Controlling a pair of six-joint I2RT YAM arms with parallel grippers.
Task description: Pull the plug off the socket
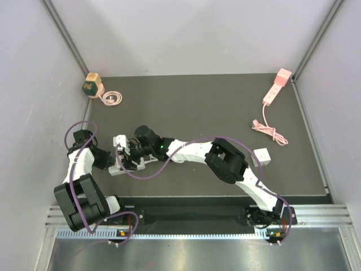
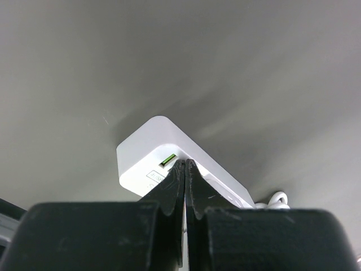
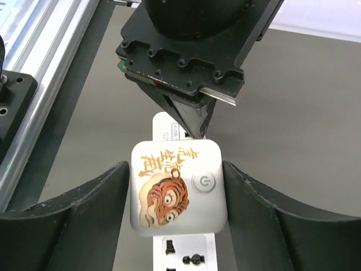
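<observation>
Dark matte bench (image 1: 225, 113), pale grey walls on three sides. In the top view a white socket strip (image 1: 120, 139) lies on the bench toward 8 o'clock from centre, and both arms converge on it. Unrelated items sit well apart: pink strip (image 1: 277, 86) with a coiled lead at 2 o'clock, small white cube (image 1: 262, 156) at 4 o'clock.

Task object: tiger-print plug (image 3: 177, 195), a white rounded-square block with a power-symbol button, seated in the strip. In the right wrist view the strip runs from 12 to 6 o'clock beneath it, with a free outlet showing at 6.

Jaws of the right gripper (image 3: 176, 168) stand at 9 and 3 o'clock of the plug. They lie close by its two flanks but are still part open, not yet clenched on the plug.

Jaws of the left gripper (image 2: 185, 165) are pinched together, grasping nothing. The tips bear on the strip's end by a green port, at 12 o'clock of the plug and just beside it.

Handling (judgement):
- Plug is probably light, rigid moulded plastic with glossy, likely slippery sides. The pins are held by friction.
- Best hold is the two flat opposite flanks, clear of the button. Pull straight along the pin axis, since rocking risks bending the pins.
- Strip looks light and would lift with the plug unless pinned, so the left tips act as a hold-down.
- That contact is narrow and could skid on the smooth casing.
</observation>
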